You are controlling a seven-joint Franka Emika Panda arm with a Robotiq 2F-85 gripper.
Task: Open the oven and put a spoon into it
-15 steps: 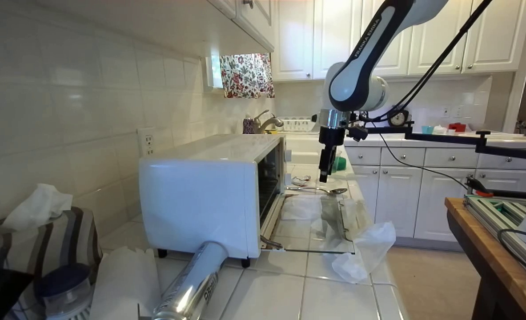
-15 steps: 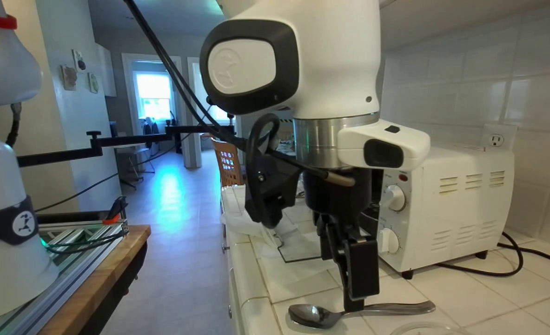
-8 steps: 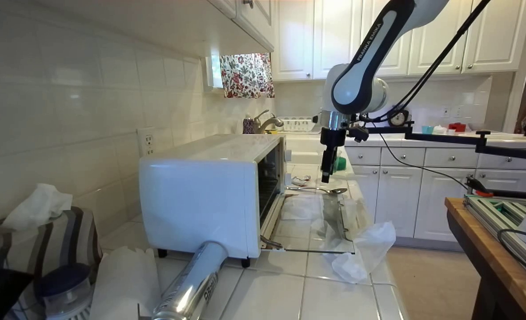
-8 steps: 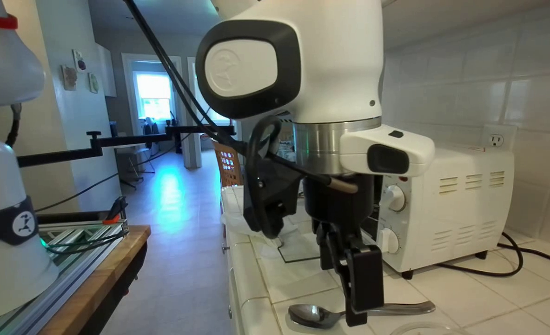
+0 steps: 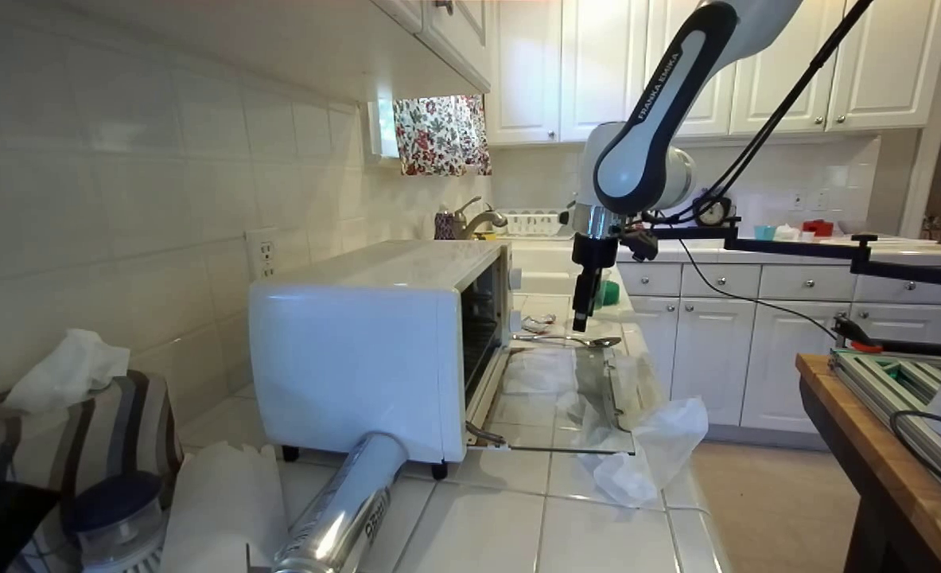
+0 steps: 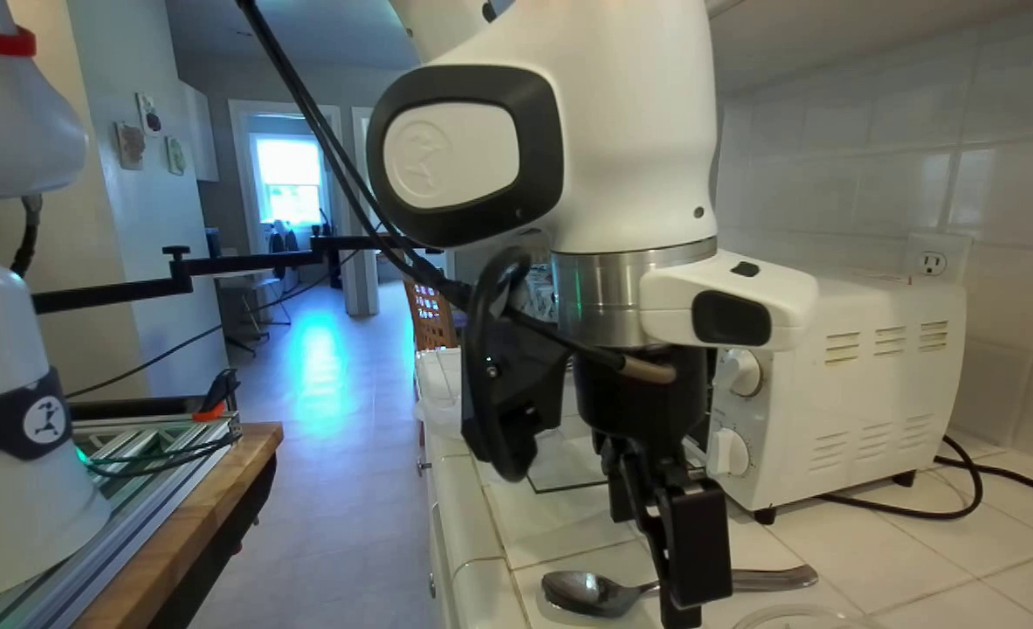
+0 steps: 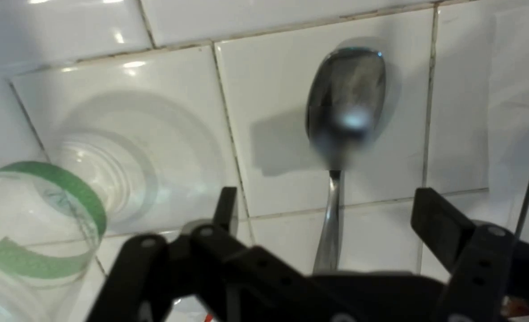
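A silver spoon (image 7: 353,85) lies on the white tiled counter, its bowl toward the top of the wrist view and its handle running down between my fingers. My gripper (image 7: 327,201) is open above that handle, one finger on each side and nothing held. In an exterior view the gripper (image 6: 686,598) points down and hides part of the handle of the spoon (image 6: 588,592). The white oven (image 5: 359,358) stands against the wall. Its glass door (image 5: 597,390) is folded down over the counter, with the dark interior showing in an exterior view.
Close to the spoon is a clear cup with a green band (image 7: 85,197). Crumpled white paper (image 5: 657,450) lies by the lowered door at the counter edge. A silver foil roll (image 5: 351,509) leans at the oven's side. A black cord (image 6: 961,502) trails behind the oven.
My gripper has come down closer to the counter and shifted a little toward the spoon's handle end, staying open. Spoon and oven have not moved.
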